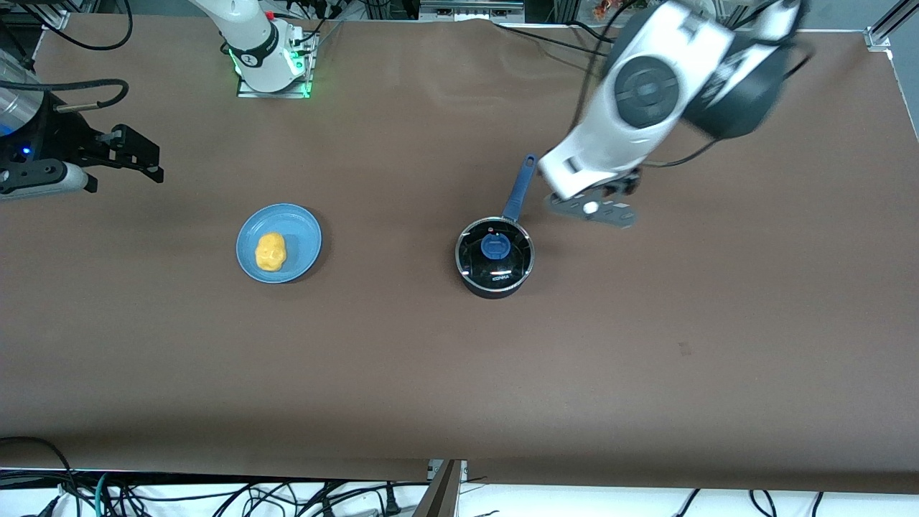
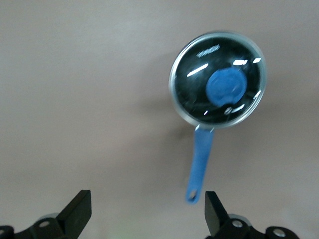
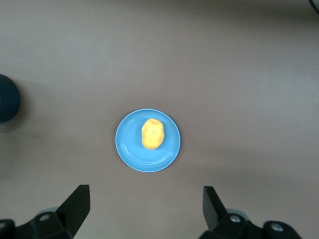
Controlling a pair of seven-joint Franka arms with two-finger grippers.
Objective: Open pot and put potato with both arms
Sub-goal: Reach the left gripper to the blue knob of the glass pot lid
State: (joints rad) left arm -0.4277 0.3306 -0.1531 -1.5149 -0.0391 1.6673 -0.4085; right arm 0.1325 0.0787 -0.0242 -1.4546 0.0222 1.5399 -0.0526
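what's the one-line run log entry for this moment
pot: lid on, on table | potato: on blue plate | left gripper: open, over table by pot handle | right gripper: open, empty, above table

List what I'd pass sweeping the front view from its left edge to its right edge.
right gripper with fingers open → blue plate carrying the potato → pot with its lid on → left gripper, over the table beside the pot's handle.
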